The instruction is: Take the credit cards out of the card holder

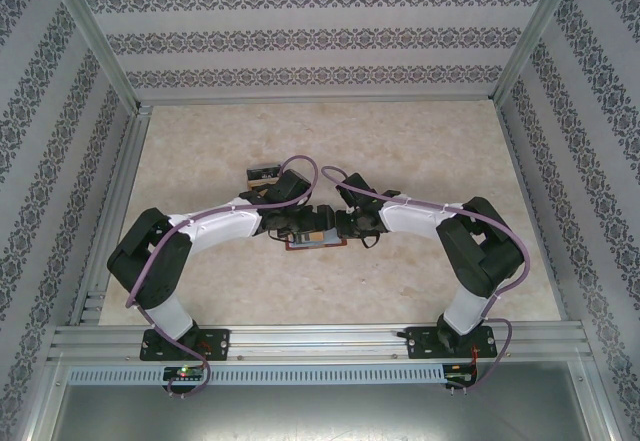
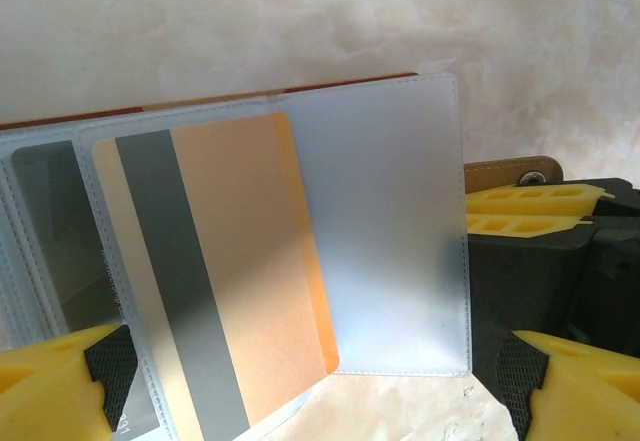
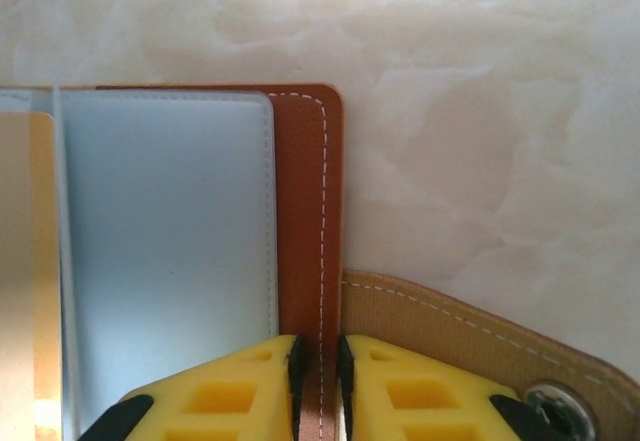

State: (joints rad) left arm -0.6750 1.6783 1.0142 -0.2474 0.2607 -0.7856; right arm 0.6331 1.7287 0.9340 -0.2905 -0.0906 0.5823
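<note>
The reddish-brown leather card holder lies spread open on the table between both arms. My right gripper is shut on its stitched brown edge, beside the tan tab with a snap. Inside are frosted blue-grey sleeves. An orange-tan credit card with a grey stripe sits slanted in one sleeve, its corner poking past the sleeve's edge. A darker card shows at the left. My left gripper is open, its yellow fingers wide apart on either side of the sleeves.
A clear box with orange-and-black contents lies just behind the left gripper. Aluminium rails run along the near edge. Patterned walls enclose the marble-look table on three sides.
</note>
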